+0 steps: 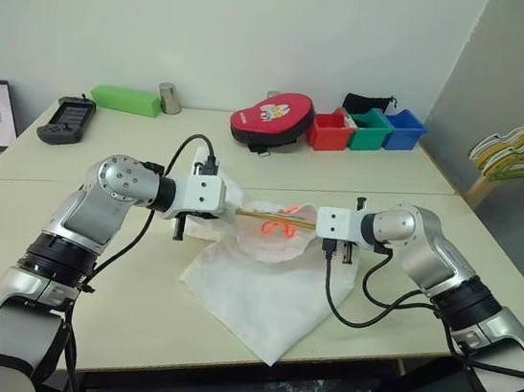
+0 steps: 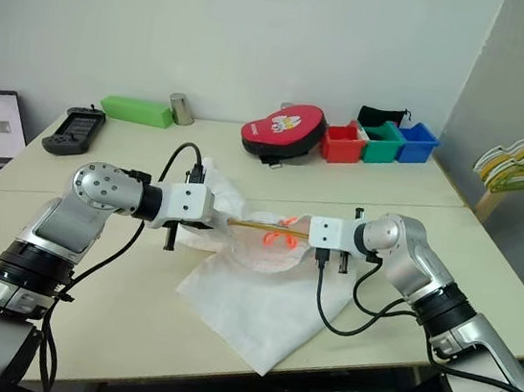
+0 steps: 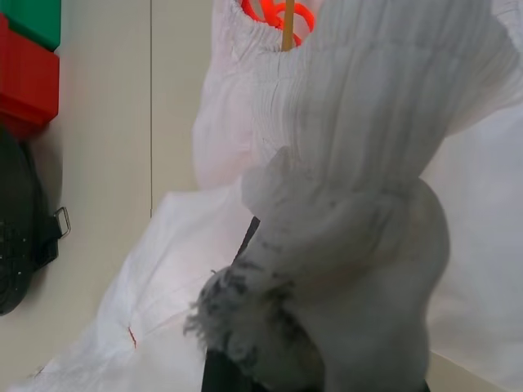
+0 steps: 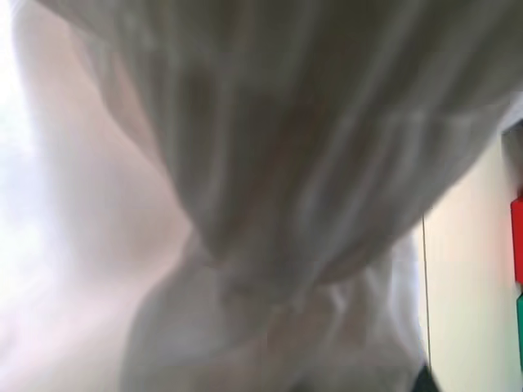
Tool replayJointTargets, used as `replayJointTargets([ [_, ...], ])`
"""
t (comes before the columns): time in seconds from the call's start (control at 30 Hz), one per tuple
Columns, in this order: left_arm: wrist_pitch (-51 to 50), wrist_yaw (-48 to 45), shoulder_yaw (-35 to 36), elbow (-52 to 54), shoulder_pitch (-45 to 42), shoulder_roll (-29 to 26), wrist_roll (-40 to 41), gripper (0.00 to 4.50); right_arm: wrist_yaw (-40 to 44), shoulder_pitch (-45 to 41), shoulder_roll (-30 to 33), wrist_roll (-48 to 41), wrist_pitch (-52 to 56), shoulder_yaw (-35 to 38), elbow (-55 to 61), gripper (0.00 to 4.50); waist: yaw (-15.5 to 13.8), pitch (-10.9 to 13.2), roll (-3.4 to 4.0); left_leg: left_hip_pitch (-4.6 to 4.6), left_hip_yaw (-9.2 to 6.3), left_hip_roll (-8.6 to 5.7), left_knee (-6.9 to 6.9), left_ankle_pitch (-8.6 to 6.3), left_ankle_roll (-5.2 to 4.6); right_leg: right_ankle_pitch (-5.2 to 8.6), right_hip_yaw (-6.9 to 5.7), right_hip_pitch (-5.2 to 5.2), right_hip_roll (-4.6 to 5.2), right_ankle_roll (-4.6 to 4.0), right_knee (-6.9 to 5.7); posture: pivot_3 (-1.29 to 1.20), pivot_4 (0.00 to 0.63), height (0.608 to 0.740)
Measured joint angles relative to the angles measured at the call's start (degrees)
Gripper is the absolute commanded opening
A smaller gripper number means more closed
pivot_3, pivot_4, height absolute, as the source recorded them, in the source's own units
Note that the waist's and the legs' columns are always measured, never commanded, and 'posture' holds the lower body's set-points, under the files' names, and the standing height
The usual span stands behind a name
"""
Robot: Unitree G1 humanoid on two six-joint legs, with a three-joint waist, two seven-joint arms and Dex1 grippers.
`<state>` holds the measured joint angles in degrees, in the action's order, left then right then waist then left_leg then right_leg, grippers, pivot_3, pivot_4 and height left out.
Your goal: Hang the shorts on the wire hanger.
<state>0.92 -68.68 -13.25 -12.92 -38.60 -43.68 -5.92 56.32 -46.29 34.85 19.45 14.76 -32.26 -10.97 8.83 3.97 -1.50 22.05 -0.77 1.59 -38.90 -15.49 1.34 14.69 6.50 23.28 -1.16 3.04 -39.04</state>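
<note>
Both grippers are clamping the gathered waistband of the shorts, the left gripper at nine o'clock and the right gripper at three o'clock, stretching it over the wire hanger above the table.

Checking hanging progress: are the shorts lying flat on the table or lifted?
Partly lifted: the shorts have their waistband raised between the two grippers, with legs spread on the table.
</note>
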Motion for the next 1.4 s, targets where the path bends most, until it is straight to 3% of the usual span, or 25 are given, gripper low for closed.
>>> replayJointTargets([
  [0.17, 0.37, 0.34, -0.02, 0.0, -0.03, 0.05, 0.0, 0.0, -0.09, 0.0, 0.0, 0.19, -0.23, 0.18, -0.18, 0.02, 0.0, -0.01, -0.01, 0.0, -0.01, 0.0, 0.0, 0.0, 0.0, -0.01, -0.01, 0.0, 0.0, -0.01, 0.0, -0.06, 0.0, 0.74],
  [0.23, 0.59, 0.44, -0.02, -0.07, -0.06, 0.16, 0.05, 0.6, -0.11, 0.0, 0.0, 0.2, -0.3, 0.22, -0.38, 0.0, 0.0, -0.01, -0.01, 0.0, -0.01, 0.0, 0.0, 0.0, 0.0, -0.01, -0.01, 0.0, 0.0, -0.02, 0.0, -0.06, 0.001, 0.74],
  [0.63, -6.74, -4.31, 5.03, 1.72, -0.57, -0.38, 11.57, 3.02, -1.05, 1.12, -0.43, -0.29, 2.86, 2.44, -0.1, 0.0, -0.04, 0.0, -0.01, 0.01, -0.02, 0.0, 0.0, 0.0, 0.0, 0.02, -0.02, 0.0, 0.0, 0.04, 0.0, -0.06, 0.02, 0.74],
  [0.87, -17.21, -10.52, 10.6, 3.96, -1.54, -8.28, 20.04, 4.39, 1.44, 6.81, 2.12, -2.92, 8.49, 6.7, 5.6, 0.0, -0.06, 0.06, 0.02, 0.01, -0.05, 0.02, 0.03, -0.01, 0.0, 0.09, -0.07, 0.0, -0.01, 0.01, 0.02, -0.09, 0.042, 0.74],
  [1.07, -22.57, -9.61, 13.02, 3.91, -6.31, -7.44, 23.74, 4.45, 2.32, 15.62, 6.93, -5.2, 15.09, 11.6, 13.23, 0.0, -0.93, 0.1, 0.05, -0.02, -0.04, -0.01, 0.02, 0.0, 0.0, 0.14, -0.1, -0.06, 0.0, -0.03, 0.04, -0.18, 0.031, 0.74],
  [1.3, -26.76, -5.05, 10.53, 10.0, -3.02, 4.64, 27.55, 4.45, 2.32, 35.86, 9.59, -12.31, 41.97, 28.16, 39.55, 0.0, 0.89, 0.04, 0.15, 0.04, -0.1, 0.0, 0.02, -0.02, 0.02, 0.22, -0.12, -0.05, 0.01, 0.04, 0.04, -0.4, 0.038, 0.74],
  [1.4, -26.69, -2.03, 7.2, 10.32, -2.72, 12.58, 27.85, 4.45, 0.94, 42.44, 8.13, -15.12, 57.96, 35.81, 52.81, 0.0, 4.23, 0.04, 0.11, 0.0, -0.01, -0.03, -0.05, -0.02, 0.04, 0.21, -0.02, -0.1, 0.02, 0.06, 0.04, -0.42, 0.038, 0.74],
])
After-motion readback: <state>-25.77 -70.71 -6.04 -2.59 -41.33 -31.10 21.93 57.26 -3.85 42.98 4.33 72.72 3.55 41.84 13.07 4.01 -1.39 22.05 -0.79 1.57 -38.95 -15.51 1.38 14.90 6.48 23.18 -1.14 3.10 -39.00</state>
